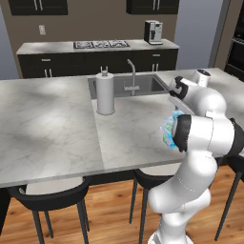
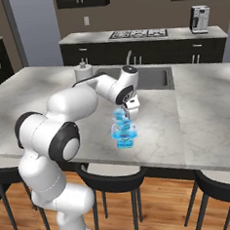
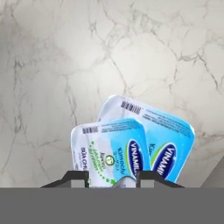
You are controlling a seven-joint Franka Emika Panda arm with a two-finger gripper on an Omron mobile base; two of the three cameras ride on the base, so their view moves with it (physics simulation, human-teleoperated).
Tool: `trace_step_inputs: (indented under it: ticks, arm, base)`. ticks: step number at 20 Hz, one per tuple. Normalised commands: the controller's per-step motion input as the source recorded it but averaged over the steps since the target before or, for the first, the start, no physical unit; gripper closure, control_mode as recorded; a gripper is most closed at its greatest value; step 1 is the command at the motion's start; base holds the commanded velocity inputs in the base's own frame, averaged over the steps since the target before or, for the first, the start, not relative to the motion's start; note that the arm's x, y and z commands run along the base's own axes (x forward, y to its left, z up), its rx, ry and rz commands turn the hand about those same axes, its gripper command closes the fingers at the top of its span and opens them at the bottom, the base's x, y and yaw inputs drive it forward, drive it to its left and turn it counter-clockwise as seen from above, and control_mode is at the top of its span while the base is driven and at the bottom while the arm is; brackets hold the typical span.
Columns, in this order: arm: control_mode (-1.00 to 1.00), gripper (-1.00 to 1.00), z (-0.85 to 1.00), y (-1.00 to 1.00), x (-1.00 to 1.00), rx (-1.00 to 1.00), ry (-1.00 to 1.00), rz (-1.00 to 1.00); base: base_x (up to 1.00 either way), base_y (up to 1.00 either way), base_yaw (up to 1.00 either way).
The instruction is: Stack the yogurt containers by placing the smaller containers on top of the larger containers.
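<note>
The small yogurt pack (image 2: pixel 121 117) sat directly above the larger teal pack (image 2: pixel 124 136) on the marble tabletop (image 2: pixel 205 114), near its front edge. The fingers (image 3: pixel 111 177) straddled the small pack's near end and seemed closed on it, so the stack looked nearly made, with release and retreat left. From the hand view the lids overlapped askew. Whether the small pack rested on the big one or hung just above, I couldn't tell.
</note>
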Motion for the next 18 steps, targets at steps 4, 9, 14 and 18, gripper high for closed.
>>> trace_step_inputs:
  ticks: [4, 9, 14, 18]
  arm:
    - [-1.00, 1.00, 0.00, 0.00, -0.07, 0.00, 0.00, 0.00]
    - [-1.00, 1.00, -0.04, 0.00, 0.00, 0.00, 0.00, 0.00]
    - [-1.00, 1.00, -0.13, 0.00, 0.00, 0.00, 0.00, 0.00]
    - [-1.00, 1.00, -0.08, 0.00, 0.01, 0.00, 0.00, 0.00]
  base:
    - [0.00, 0.00, 0.00]
    - [0.00, 0.00, 0.00]
    - [0.00, 0.00, 0.00]
    - [0.00, 0.00, 0.00]
